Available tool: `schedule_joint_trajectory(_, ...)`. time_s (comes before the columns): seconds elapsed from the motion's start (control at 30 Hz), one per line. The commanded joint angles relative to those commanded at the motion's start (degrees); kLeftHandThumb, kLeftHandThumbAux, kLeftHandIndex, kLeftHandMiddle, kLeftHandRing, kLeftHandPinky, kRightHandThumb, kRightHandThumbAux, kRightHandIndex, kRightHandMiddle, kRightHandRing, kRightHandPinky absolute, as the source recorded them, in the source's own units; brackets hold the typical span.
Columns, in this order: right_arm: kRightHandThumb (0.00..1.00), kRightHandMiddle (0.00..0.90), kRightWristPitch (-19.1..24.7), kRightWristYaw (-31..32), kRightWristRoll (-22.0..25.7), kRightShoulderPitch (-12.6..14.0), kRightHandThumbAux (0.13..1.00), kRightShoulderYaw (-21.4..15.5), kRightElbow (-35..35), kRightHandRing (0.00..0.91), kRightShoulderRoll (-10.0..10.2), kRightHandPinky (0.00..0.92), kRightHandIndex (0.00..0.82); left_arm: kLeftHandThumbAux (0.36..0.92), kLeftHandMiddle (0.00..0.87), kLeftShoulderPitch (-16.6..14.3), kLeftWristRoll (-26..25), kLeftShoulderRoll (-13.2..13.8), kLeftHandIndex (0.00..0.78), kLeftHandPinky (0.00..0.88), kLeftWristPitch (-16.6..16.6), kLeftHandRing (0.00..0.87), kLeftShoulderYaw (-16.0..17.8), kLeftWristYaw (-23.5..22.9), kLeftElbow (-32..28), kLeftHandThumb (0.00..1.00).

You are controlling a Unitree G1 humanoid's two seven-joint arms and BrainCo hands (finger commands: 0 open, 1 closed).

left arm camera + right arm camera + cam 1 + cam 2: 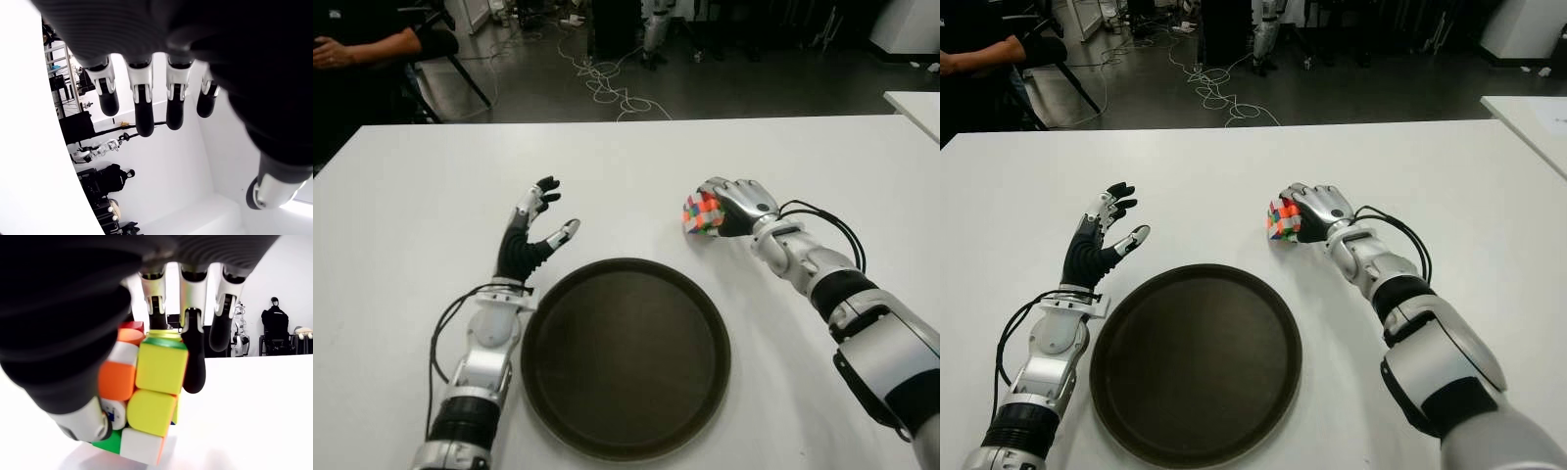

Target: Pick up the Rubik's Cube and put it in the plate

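The right hand (729, 208) is wrapped around the cube (702, 213) on the counter (636, 157), just beyond the plate (625, 357). The grip should be firm before lifting; carry it low over the plate. The left hand (533, 230) shows open beside the plate's left.

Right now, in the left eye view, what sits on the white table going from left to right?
Left hand, open and empty → dark round plate → Rubik's Cube → right hand, closed around the cube beyond the plate's far right rim.
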Motion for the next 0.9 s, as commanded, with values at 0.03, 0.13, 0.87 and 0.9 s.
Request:
schedule_joint_trajectory(0.03,0.678,0.446,0.0,-0.1,0.0,0.0,0.743,0.0,0.0,0.483,0.0,0.495,0.400,0.624,0.164,0.0,0.0,0.0,0.102,0.099,0.0,0.152,0.0,0.0,0.0,0.089)
schedule_joint_trajectory(0.13,0.677,0.419,0.0,-0.5,0.0,0.0,0.744,-0.1,0.0,0.465,0.0,0.487,0.400,0.624,0.160,0.0,0.2,0.1,0.101,0.102,0.1,0.146,0.0,0.1,0.0,0.088)
schedule_joint_trajectory(0.87,0.683,0.441,-0.5,-2.7,0.0,0.0,0.739,-0.6,0.0,0.482,0.1,0.502,0.407,0.591,0.161,0.0,0.4,0.1,0.092,0.117,0.0,0.154,0.1,0.4,0.2,0.092)
schedule_joint_trajectory(0.9,0.685,0.464,-0.4,-2.8,-0.1,0.0,0.738,-0.5,-0.1,0.498,0.1,0.513,0.410,0.593,0.162,0.0,0.4,0.1,0.093,0.116,0.0,0.155,0.1,0.4,0.2,0.095)
